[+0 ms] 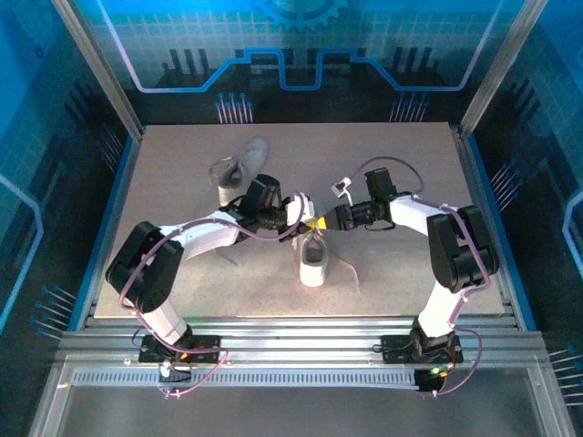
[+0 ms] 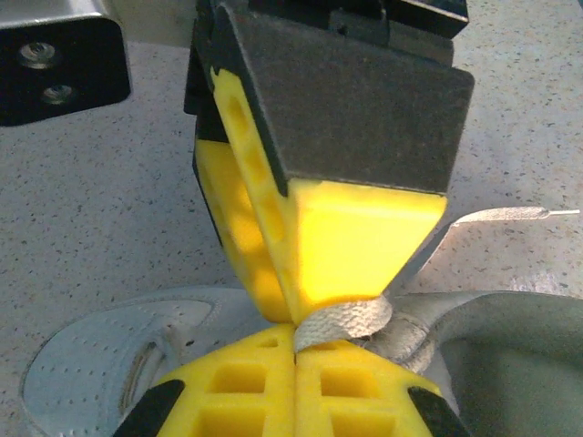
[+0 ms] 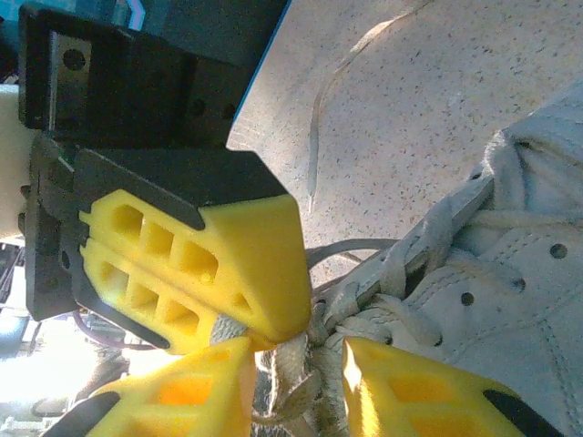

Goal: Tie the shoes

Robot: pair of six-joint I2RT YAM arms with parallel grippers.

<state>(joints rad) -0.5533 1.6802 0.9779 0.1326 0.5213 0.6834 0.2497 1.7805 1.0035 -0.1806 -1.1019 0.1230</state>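
> So what are the two grippers actually holding?

The left gripper (image 2: 294, 341) is clamped fully closed on a flat pale lace (image 2: 342, 319), which pokes out sideways past its yellow fingertips. The right gripper (image 3: 296, 364) has its fingers partly apart with a tangle of lace strands (image 3: 291, 401) in the gap. Can't see them squeezing it tbh. The two sit nose to nose right above the near shoe (image 1: 312, 264).

> Any knot?

Hard to make out. From above, both grippers cover the lacing, so just the heel end shows. In the left wrist view the fingers block most of the shoe and the bottom edge cuts it off. The right wrist view shows crossed strands, but they're blurry.

> And the shoes themselves?

White to light grey, little punched holes on the toe, stitched eyelet panel, white sole. The near shoe sits in the middle of the table (image 1: 182, 182), heel toward the arm bases, with one loose lace end (image 2: 510, 215) lying flat beside it. The other shoe (image 1: 241, 164) is further back left, well apart, partly behind the left arm (image 1: 205, 232). Upright or tipped over, can't tell.
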